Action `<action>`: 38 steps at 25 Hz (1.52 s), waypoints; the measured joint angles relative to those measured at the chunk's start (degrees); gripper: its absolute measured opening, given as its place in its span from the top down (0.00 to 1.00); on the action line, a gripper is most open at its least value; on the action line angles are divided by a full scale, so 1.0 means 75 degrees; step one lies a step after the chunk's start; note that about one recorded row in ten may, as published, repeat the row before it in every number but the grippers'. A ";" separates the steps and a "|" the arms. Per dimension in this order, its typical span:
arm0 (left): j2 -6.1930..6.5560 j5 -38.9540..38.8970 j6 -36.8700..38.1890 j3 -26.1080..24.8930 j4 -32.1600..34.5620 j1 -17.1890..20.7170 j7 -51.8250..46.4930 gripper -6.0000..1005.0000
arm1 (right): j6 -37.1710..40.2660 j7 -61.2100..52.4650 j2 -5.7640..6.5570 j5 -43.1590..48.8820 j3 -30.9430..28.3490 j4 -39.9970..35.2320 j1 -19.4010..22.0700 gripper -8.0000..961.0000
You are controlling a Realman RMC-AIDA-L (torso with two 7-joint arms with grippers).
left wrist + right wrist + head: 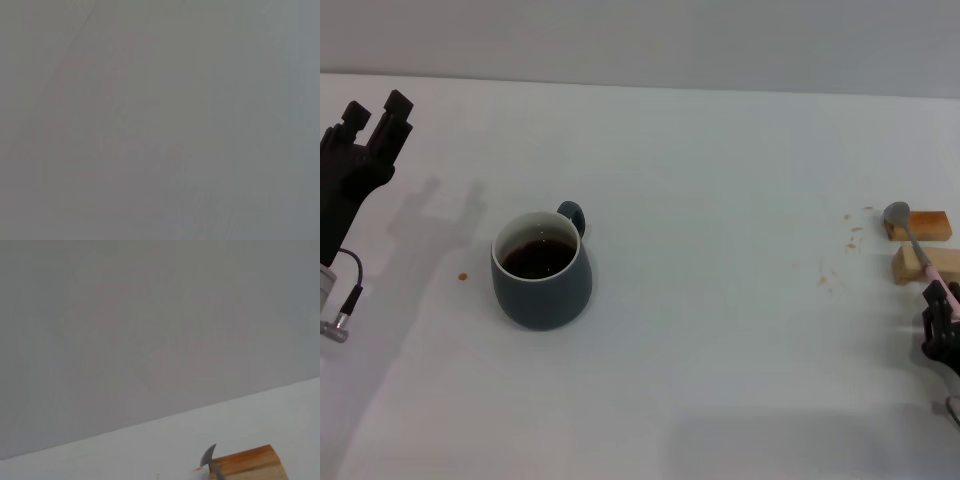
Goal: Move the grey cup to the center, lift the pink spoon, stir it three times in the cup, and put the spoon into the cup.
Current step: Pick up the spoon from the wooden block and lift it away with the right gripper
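A plain white table (720,380) fills the scene, backed by a pale grey wall (640,40) at the far side. Near the right edge lie two small tan wooden blocks, one (925,225) farther and one (930,264) nearer, just apart. Left of them, brown crumbs (840,255) are scattered. A tiny orange-brown speck (463,276) sits toward the left.

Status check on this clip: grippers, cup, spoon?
Left gripper raised at table's left, open. Right gripper at pink spoon handle. Grey cup left of center. Spoon rests across wooden blocks.
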State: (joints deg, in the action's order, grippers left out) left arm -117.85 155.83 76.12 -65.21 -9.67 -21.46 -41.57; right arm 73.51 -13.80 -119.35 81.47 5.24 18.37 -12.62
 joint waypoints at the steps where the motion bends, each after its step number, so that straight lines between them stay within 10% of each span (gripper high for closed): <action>1: 0.0000 0.0000 -0.0007 0.0000 0.0000 -0.0005 0.0000 0.31 | 0.0008 0.0000 0.0000 -0.0001 0.0001 0.0001 0.0000 0.85; 38: 0.0000 -0.0011 -0.0096 0.0000 0.0000 -0.0025 0.0001 0.31 | 0.0036 0.0000 0.0012 0.0059 0.0099 -0.0012 -0.0034 0.83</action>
State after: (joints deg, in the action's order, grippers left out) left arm -117.85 155.74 75.41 -65.21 -9.67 -21.64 -41.57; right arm 73.78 -13.80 -119.26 81.91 5.99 18.28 -12.88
